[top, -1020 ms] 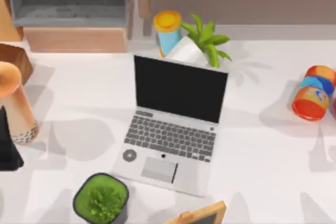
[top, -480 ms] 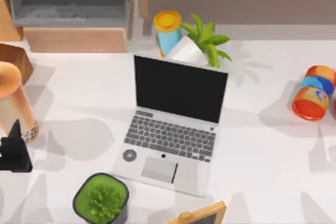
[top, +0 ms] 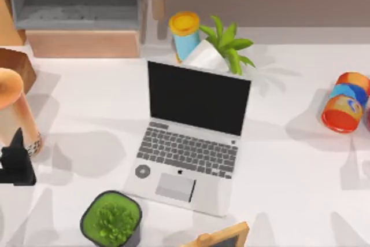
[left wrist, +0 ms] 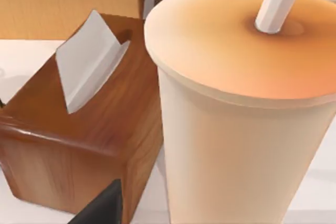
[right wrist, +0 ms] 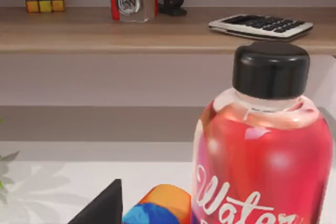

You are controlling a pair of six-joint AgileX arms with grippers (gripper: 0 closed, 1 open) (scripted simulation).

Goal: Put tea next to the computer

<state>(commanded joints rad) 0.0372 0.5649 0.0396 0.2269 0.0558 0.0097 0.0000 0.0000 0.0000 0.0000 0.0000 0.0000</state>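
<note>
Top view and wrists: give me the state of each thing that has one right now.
tea: upright, lid and straw on, far left, apart from laptop.
computer: open, screen black.
left end effector: beside tea's base, not holding it.
orange-red can: lying on its side.
red water bottle: upright, capped.
tissue box: tissue sticking out.

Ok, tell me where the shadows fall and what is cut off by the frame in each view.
Top view: soft grey shadows lie on the white table beside the computer; the tea is cropped at the left edge. Left wrist view: the tea's base is cut off. Right wrist view: the red bottle is cropped below.
</note>
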